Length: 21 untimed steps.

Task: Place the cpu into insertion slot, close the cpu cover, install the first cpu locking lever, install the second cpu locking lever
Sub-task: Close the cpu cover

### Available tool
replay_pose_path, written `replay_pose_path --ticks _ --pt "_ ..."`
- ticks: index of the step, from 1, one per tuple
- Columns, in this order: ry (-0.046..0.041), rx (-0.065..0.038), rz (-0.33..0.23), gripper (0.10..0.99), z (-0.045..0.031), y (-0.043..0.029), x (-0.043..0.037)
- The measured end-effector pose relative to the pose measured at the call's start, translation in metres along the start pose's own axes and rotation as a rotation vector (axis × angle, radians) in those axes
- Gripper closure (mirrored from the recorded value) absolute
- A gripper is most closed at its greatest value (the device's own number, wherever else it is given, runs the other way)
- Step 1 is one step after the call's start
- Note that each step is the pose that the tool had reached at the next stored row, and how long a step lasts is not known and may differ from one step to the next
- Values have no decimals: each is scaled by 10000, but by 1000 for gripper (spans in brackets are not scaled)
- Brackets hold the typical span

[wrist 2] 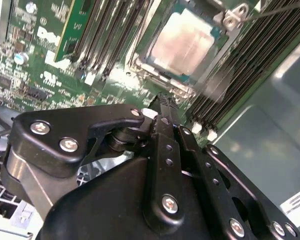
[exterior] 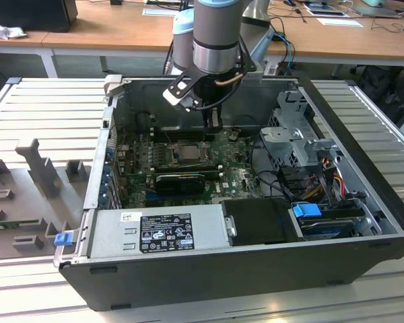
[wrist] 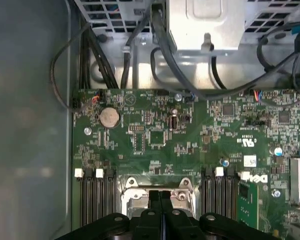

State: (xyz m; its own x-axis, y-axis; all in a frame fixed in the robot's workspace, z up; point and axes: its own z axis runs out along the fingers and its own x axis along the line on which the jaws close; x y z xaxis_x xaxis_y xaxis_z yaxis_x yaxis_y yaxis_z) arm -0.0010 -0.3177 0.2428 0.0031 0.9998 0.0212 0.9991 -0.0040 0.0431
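Observation:
The cpu [wrist 2: 187,42], a pale silver square, lies flat in the insertion slot [wrist 2: 162,80] on the green board. The cpu cover [wrist 2: 233,18], a dark-silver frame, lies down around the chip. A thin metal lever rod [wrist 2: 277,9] runs off past the cover's tab. My gripper [wrist 2: 162,100] is shut, its two black fingers pressed together with nothing between them. It hangs just beside the socket's edge, and whether it touches it I cannot tell. In the first wrist view the gripper [wrist: 160,196] is over the socket's metal bracket [wrist: 132,182]. In the exterior view the gripper [exterior: 212,121] reaches down just behind the socket [exterior: 188,151].
Black memory slots [wrist 2: 240,70] flank the socket, with a green memory stick [wrist 2: 72,25] on one side. Cables [wrist: 155,45] and a metal drive cage [exterior: 299,131] lie beyond the board. A power supply [exterior: 158,232] fills the case's front. The grey case wall [wrist: 25,125] stands close by.

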Motion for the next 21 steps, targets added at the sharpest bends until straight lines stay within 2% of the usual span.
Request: replay_pose_path --ticks 2,6,14,21 --pt "-1 1 1 980 18 -28 -1" --pt "24 3 -33 980 120 -69 -3" --pt "46 8 -41 980 114 -256 -3" --pt "46 8 -41 980 110 -362 -3"
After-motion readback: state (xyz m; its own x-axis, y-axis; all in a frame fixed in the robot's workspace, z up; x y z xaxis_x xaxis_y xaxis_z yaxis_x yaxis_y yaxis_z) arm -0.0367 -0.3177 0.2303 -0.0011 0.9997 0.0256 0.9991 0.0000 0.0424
